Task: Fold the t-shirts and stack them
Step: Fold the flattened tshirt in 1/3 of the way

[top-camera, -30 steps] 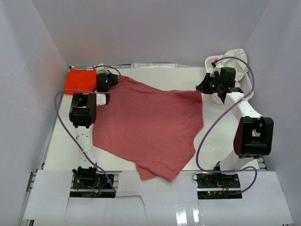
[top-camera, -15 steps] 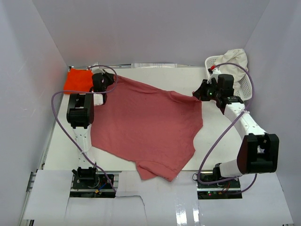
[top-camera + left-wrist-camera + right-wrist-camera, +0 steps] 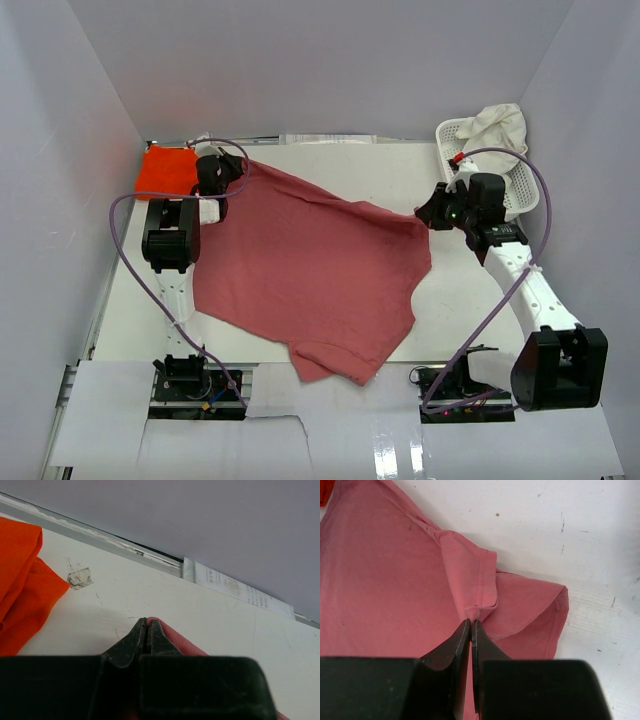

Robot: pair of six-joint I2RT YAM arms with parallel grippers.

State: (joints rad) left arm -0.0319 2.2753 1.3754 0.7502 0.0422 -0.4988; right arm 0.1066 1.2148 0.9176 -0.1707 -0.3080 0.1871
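left gripper and right gripper both have jaws pinched shut on the rose-red t-shirt (far edge, opposite ends)

Bare table right of rose-red shirt; basket blocks far-right corner.

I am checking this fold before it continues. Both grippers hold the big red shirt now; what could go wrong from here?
1. The left gripper pinches only the very edge of the rose-red shirt, so the cloth might slip out when pulled.
2. The right gripper holds a bunched sleeve, so the fold may come out creased.
3. The orange shirt lies close beside the left gripper; a sideways move could push it.
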